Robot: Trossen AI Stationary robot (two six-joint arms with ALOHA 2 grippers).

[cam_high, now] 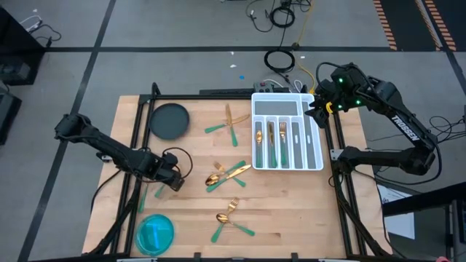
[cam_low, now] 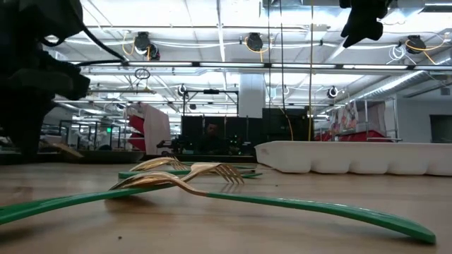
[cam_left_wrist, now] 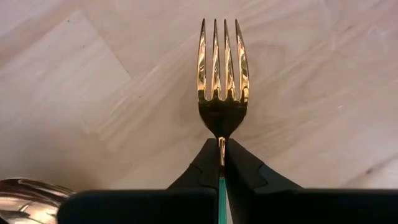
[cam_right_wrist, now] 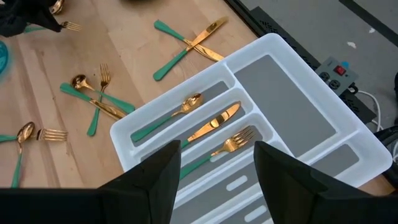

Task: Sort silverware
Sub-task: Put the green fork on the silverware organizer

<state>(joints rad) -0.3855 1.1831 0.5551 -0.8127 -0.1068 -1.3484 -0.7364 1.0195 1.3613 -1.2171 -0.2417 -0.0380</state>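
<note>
Gold-tined fork point(cam_left_wrist: 222, 74), neck pinched in left gripper point(cam_left_wrist: 222, 163) for carrying trayward; right gripper point(cam_right_wrist: 217, 163) agape above tray point(cam_right_wrist: 323, 118).

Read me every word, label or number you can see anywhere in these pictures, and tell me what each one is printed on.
"TROSSEN": white letters along the dark link of the right arm, seen in the high view.
The papers on the floor beside the table's right edge: print too small to read.
The red and white signs in the room behind, low view: too blurred to read.
Silverware and white tray: no text.
</note>
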